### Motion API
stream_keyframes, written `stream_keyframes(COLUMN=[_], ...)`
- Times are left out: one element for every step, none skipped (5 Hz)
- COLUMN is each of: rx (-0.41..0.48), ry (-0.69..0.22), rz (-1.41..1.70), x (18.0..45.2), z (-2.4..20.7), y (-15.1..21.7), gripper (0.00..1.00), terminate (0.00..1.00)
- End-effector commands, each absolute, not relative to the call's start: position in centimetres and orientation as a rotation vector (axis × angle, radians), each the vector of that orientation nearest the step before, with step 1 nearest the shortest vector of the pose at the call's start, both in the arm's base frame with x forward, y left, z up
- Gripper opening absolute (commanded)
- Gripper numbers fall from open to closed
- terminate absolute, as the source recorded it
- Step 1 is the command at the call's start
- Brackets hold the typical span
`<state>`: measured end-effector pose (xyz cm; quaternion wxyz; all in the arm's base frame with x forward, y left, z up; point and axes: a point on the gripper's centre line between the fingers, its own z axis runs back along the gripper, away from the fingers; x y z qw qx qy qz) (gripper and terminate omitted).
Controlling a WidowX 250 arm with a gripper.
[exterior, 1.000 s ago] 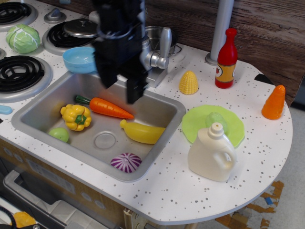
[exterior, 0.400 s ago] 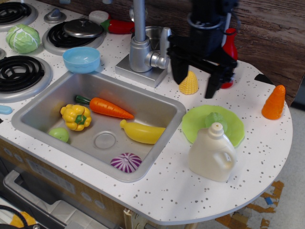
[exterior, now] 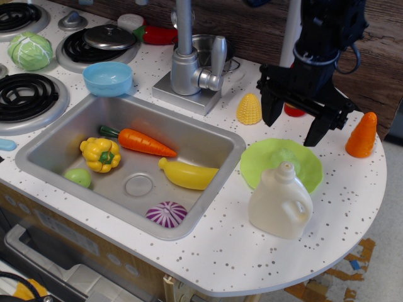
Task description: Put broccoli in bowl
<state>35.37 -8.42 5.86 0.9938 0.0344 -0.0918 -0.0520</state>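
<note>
The black gripper (exterior: 295, 123) is hanging from above over the right part of the counter (exterior: 208, 245), pointing down, with its two fingers (exterior: 272, 110) spread wide apart and nothing between them. Directly below and slightly toward the camera from it, the lime-green plate (exterior: 264, 162) is lying flat; the broccoli (exterior: 291, 156) is sitting on that plate, mostly hidden behind the neck of the cream jug (exterior: 280, 202), so only a pale green patch is showing. Just to the gripper's left the yellow corn (exterior: 249, 109) is standing on the counter, and to its right the orange cone-shaped toy (exterior: 361, 135) is standing near the counter edge. A red bottle (exterior: 293, 111) is showing only a sliver behind the fingers.

Far to the gripper's left, beyond the faucet (exterior: 187, 63), the light blue bowl (exterior: 107, 78) is resting empty beside the sink's back corner. The sink (exterior: 50, 154), down and to the left of the gripper, is holding a carrot (exterior: 140, 141), a yellow pepper (exterior: 100, 154), a banana (exterior: 187, 174), a purple onion (exterior: 166, 214) and a small green fruit (exterior: 79, 177). A steel pot (exterior: 204, 47) is standing behind the faucet.
</note>
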Motion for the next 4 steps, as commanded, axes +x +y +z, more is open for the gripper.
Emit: stream_keyframes(rx=[0.079, 0.064, 0.046, 0.037], ry=[-0.229, -0.238, -0.246, -0.269], rz=[-0.096, -0.089, -0.073, -0.060], x=[35.5, 35.1, 34.7, 34.5], z=[5.2, 4.5, 3.5, 2.4], y=[-8.5, -8.4, -8.3, -8.2], gripper=[1.00, 1.00, 1.00, 1.00], terminate=[0.00, 0.00, 0.00, 0.00])
